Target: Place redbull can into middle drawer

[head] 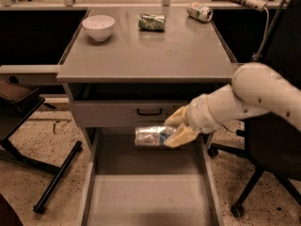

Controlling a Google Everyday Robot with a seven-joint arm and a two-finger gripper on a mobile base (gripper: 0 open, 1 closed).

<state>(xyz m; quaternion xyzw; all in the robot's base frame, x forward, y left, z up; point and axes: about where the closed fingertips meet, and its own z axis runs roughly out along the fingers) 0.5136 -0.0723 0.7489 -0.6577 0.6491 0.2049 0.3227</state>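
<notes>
My gripper (175,128) is shut on the redbull can (150,136), a slim shiny silver can with blue patches, held lying on its side. The can hangs just below the grey drawer front with the black handle (149,111) and above the back part of the open middle drawer (141,199), a wide grey metal tray with a flat floor. The white arm comes in from the right. The can is above the drawer floor and does not touch it.
On the desk top (141,55) stand a white bowl (98,27), a crushed green can (152,21) and a white-green-red can (199,11). A black office chair (270,159) stands at the right, a black stand (28,126) at the left.
</notes>
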